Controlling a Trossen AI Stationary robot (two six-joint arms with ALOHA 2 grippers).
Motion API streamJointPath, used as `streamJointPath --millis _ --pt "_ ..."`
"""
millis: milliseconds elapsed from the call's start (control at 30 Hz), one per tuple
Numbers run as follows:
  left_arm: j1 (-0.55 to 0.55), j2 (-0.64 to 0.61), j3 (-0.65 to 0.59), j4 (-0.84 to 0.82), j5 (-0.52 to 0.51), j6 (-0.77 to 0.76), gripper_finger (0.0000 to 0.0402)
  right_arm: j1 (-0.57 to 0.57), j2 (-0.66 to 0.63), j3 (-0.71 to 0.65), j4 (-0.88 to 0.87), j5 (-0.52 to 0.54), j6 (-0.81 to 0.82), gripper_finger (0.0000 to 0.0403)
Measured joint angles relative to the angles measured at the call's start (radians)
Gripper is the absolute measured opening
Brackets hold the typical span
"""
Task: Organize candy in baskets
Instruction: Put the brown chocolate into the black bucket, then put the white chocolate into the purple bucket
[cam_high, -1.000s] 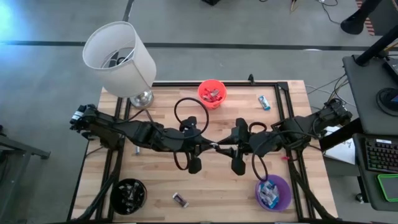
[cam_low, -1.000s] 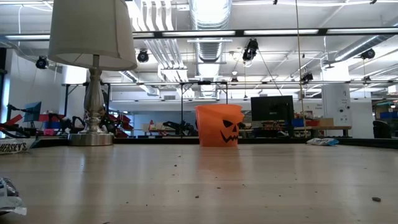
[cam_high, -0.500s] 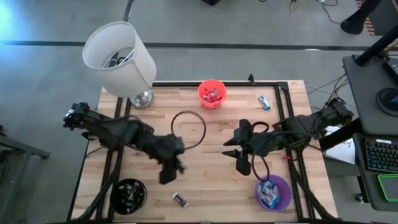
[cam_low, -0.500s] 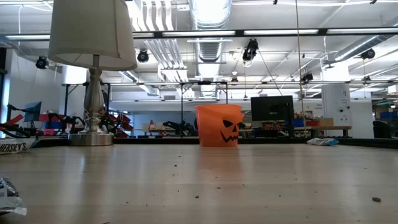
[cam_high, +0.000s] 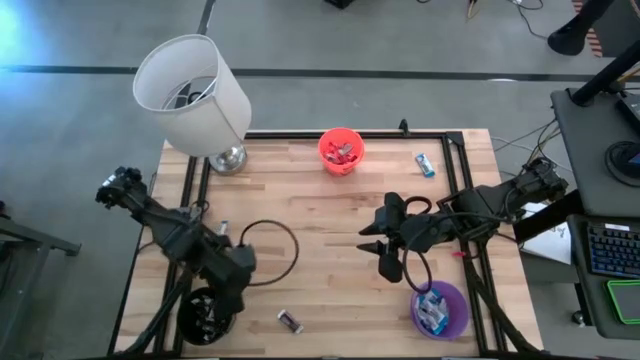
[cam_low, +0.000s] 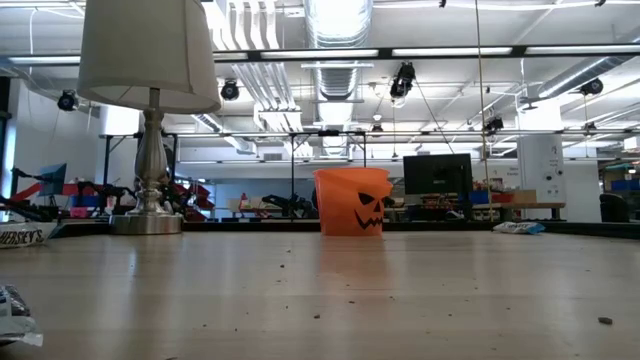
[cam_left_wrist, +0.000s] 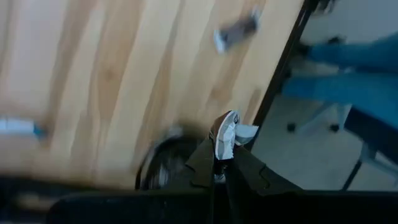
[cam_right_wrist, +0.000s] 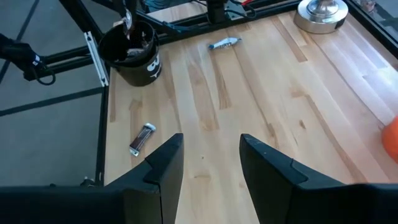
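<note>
Carrying a candy (cam_left_wrist: 225, 138) to the black basket (cam_high: 206, 312) was judged to be the step in hand. The left gripper (cam_left_wrist: 221, 177) was seen over the near-left corner of the table (cam_high: 330, 230), above or just beside that basket, with its jaws closed on a wrapped piece whose light wrapper stuck out past the tips. The basket's dark rim showed blurred directly beyond the jaws in the left wrist view. The next move was expected to call for centring over the opening, then releasing so the piece drops inside rather than on the rim. The left arm was reached along the table's left edge, wrist turned down. The right gripper (cam_right_wrist: 210, 155) was held above mid-table, just beyond the purple basket (cam_high: 439, 309), jaws spread and empty. Loose candies (cam_high: 220, 231) were left near the front edge (cam_high: 289, 320), between the lamp base and the black basket and at the far right (cam_high: 426, 163). The orange basket (cam_high: 340, 150) sat at the far edge, already holding some.
</note>
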Motion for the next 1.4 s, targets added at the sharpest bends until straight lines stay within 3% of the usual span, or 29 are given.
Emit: streamJointPath --millis 333,633,800,1033,1267,1400 --pt "-0.131 0.0 -0.001 -0.07 0.089 -0.127 0.0002 0.0 0.004 0.0 0.002 0.001 0.002 0.0148" --pt "-0.162 0.0 -0.002 -0.067 0.189 -0.162 0.0002 -0.008 0.004 0.0 0.003 0.002 0.003 0.0148" --pt "-0.184 0.0 -0.023 -0.089 0.191 -0.183 0.0003 -0.013 0.004 0.0 0.003 0.013 0.01 0.0148" --pt "-0.2 0.001 -0.092 -0.103 0.224 -0.208 0.0051 -0.027 0.004 0.0 0.007 0.018 0.011 0.0148" --pt "-0.203 0.001 -0.101 -0.101 0.213 -0.178 0.0095 -0.051 0.004 0.0 0.007 0.018 0.017 0.0148" --pt "-0.203 0.0 -0.101 -0.102 0.108 -0.176 0.01 -0.073 0.004 -0.002 0.007 0.017 0.065 0.0148"
